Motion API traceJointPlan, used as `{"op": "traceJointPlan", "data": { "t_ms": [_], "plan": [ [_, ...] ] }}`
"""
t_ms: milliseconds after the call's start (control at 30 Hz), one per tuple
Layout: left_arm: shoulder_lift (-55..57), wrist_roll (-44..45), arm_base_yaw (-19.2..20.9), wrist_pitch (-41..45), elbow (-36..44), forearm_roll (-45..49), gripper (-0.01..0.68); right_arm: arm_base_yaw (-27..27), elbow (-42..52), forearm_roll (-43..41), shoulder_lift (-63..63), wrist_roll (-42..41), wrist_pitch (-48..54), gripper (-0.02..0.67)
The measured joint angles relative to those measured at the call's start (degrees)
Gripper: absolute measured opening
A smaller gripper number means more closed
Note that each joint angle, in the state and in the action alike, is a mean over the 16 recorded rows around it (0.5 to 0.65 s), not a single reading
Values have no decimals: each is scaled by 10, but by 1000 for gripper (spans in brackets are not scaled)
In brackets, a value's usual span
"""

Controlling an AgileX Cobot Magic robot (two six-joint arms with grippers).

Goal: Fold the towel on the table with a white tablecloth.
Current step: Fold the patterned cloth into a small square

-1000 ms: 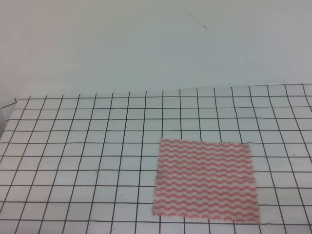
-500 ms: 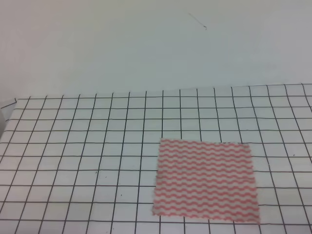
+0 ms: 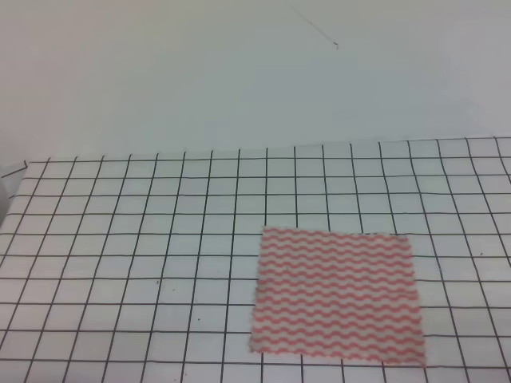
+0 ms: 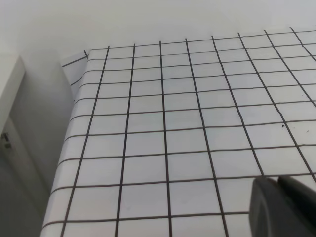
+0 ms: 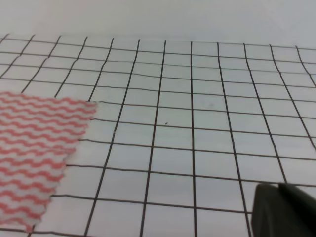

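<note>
Thin pink-red/white wavy-striped towel [image 3: 336,297] lies flat, unfolded, at 5 o'clock on the white black-grid-cloth table [image 3: 144,239], w/ both tools only dark slivers, left tool [image 4: 284,207] & right tool [image 5: 282,211], open/closed can't tell; risk: pinching tablecloth w/ towel corner.

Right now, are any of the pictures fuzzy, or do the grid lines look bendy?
Exterior high view: soft, slightly hazy; the pink-and-white wavy-striped towel casts almost no shadow. Left wrist view: the white black-gridded tablecloth is sharp, the dark gripper tip blurred. Right wrist view: lines bow slightly near the edges.
</note>
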Motion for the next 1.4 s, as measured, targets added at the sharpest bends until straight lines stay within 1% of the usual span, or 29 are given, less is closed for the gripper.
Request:
{"op": "traceJointPlan", "data": {
  "t_ms": [267, 400, 533, 633, 700, 800, 933, 1067, 1167, 1233, 1300, 1400],
  "plan": [
    [0, 0, 0, 0, 0, 0, 0, 0, 0, 1, 0, 0, 0, -1],
    [0, 0, 0, 0, 0, 0, 0, 0, 0, 15, 0, 0, -1, -1],
    [0, -2, 0, 0, 0, -11, 0, 0, 0, 63, 0, 1, -12, -1],
    [0, -7, 0, -3, 0, -49, 0, 0, 0, 129, 0, 5, -35, -1],
    [0, -10, 0, -9, 0, -93, 0, 0, 0, 188, 0, 8, -56, -1],
    [0, -15, 0, -23, 0, -187, 0, 0, 0, 294, 0, 13, -95, -1],
    [0, -22, 0, -47, 0, -354, 0, 0, 0, 435, 0, 19, -155, -1],
    [0, -27, 0, -81, 0, -530, 0, 0, 0, 543, 0, 24, -218, -1],
    [0, -28, 0, -110, 0, -634, 0, 0, 0, 593, 0, 25, -256, -1],
    [0, -26, 0, -128, 0, -684, 0, 0, 0, 609, 0, 25, -273, -1],
    [0, -20, 0, -144, 0, -719, 0, 0, 0, 611, 0, 25, -283, -1],
    [0, 6, 0, -165, 0, -745, 0, 0, -3, 596, 0, 21, -279, -1]
  ]
}}
